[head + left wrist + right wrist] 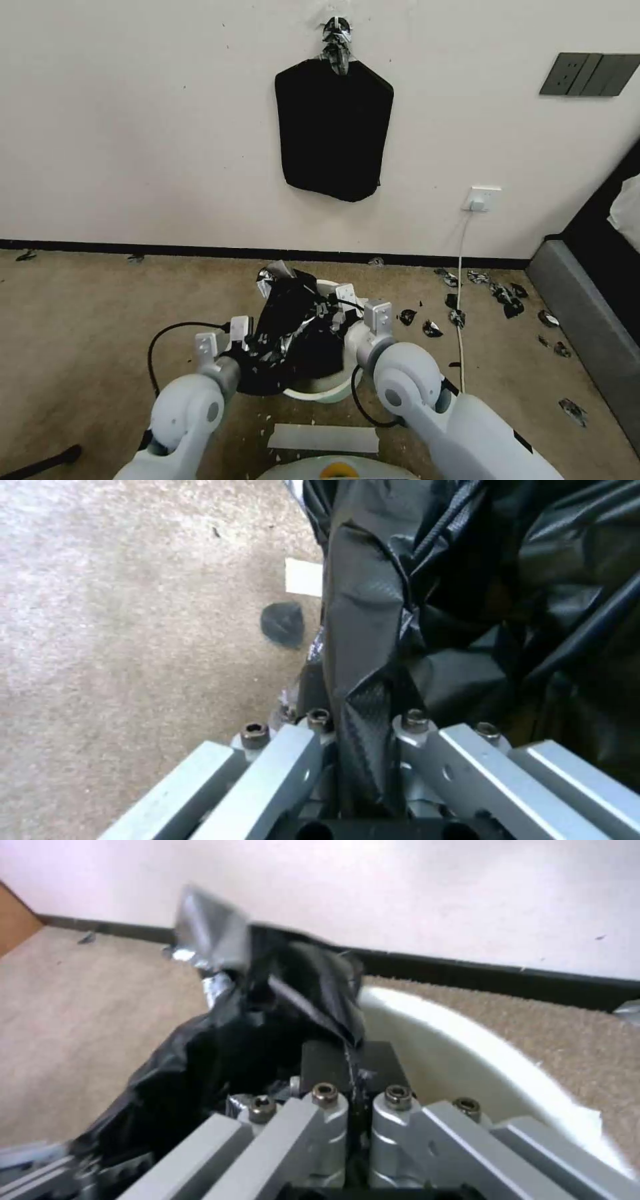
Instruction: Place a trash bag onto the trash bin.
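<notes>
Pinching the trash bag [293, 327] between them over the trash bin [333, 390], left gripper [363, 740] and right gripper [357, 1080] both clamp it.

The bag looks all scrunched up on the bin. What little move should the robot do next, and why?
Probably pull the two grippers apart. The left gripper and right gripper both pinch the trash bag, which is bunched over the left part of the trash bin; the right rim is bare. Spreading should open the bag's mouth.

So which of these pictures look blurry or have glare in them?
Head view: sharp, even light, silvery glints on the trash bag over the trash bin. Left wrist view: soft focus, sheen on the bag's folds. Right wrist view: blurred, the wall washed bright.
</notes>
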Controlling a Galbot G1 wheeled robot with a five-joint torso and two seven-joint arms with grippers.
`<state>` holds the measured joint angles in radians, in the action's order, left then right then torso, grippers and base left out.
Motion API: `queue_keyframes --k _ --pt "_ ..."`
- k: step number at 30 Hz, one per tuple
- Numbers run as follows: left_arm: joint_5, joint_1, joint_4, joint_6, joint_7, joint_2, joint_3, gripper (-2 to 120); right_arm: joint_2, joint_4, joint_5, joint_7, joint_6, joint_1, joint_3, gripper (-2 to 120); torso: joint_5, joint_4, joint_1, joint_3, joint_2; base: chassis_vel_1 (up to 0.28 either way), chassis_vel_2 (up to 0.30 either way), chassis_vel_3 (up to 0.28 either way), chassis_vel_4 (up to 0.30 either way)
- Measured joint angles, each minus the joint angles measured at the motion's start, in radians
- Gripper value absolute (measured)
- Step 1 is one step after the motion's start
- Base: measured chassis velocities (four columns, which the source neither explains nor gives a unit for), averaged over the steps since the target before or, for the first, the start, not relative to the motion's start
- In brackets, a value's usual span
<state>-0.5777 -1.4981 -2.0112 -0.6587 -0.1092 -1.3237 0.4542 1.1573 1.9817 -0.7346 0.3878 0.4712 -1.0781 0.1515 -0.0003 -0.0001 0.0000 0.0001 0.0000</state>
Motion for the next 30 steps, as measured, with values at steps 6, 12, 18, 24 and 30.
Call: queue_keyframes --k 6,12,18,24,30 --pt "0.012 -0.021 -0.013 0.012 0.001 -0.005 0.010 3 -0.002 0.004 -0.005 0.007 -0.004 0.014 -0.012 0 0.0000 0.0000 0.000 0.000 0.000 0.000 0.000 0.000 0.000" --pt "0.029 -0.054 -0.034 0.039 0.022 -0.006 0.023 3 -0.019 -0.007 -0.009 0.009 -0.008 0.036 -0.036 0 0.0004 0.0000 0.000 0.000 0.000 0.000 0.000 0.000 0.000" --pt "0.047 -0.083 -0.036 0.164 0.081 -0.008 0.030 3 -0.054 -0.021 -0.008 0.011 -0.008 0.042 -0.056 0 0.0004 0.0000 0.000 0.000 0.000 0.000 0.000 0.000 0.000" --pt "0.065 -0.097 -0.033 0.269 0.109 -0.006 0.046 3 -0.091 -0.019 -0.005 0.011 -0.002 0.043 -0.068 0 0.0005 0.0001 0.000 0.000 0.000 0.000 0.000 0.000 0.000" --pt "0.065 -0.101 -0.020 0.356 0.116 -0.005 0.058 3 -0.134 -0.003 -0.006 0.010 0.014 0.043 -0.080 0 0.0004 0.0001 0.000 0.000 0.000 0.000 0.000 0.000 0.000"
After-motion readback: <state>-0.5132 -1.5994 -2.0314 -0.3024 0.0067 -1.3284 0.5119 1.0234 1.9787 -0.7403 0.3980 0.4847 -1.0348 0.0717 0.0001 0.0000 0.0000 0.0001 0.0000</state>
